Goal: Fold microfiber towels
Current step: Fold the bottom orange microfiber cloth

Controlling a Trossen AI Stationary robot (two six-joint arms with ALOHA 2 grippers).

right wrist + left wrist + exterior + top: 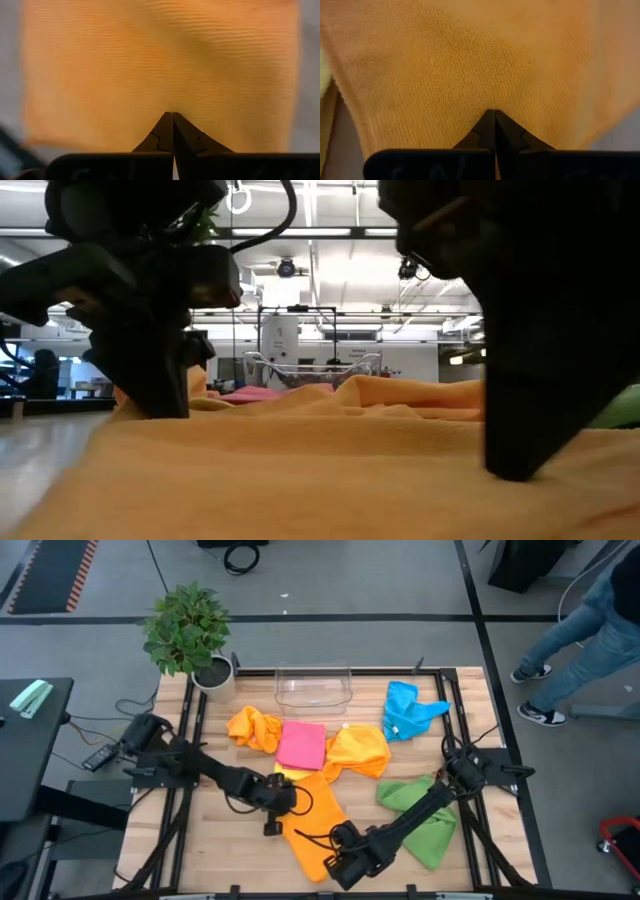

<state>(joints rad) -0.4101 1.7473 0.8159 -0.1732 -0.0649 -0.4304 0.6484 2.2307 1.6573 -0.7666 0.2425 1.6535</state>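
Both my pincers are down on the spread orange towel point(310, 825) at the near edge of the table. Right gripper point(345, 865) is pressed together, tips meeting on the cloth's near end; orange fabric fills most of the view ahead of it point(160, 65). Left gripper point(272, 810) is also pressed together, tips on the same towel's left edge. Can't tell if either pinches a fold or just rests on it. Green towel point(425, 815) lies under my right arm, just beside the pincer. Beyond: yellow towel point(285, 773), second orange point(360, 752), pink point(301, 745). Farthest, blue point(408, 710) beside the clear bin point(313, 688).
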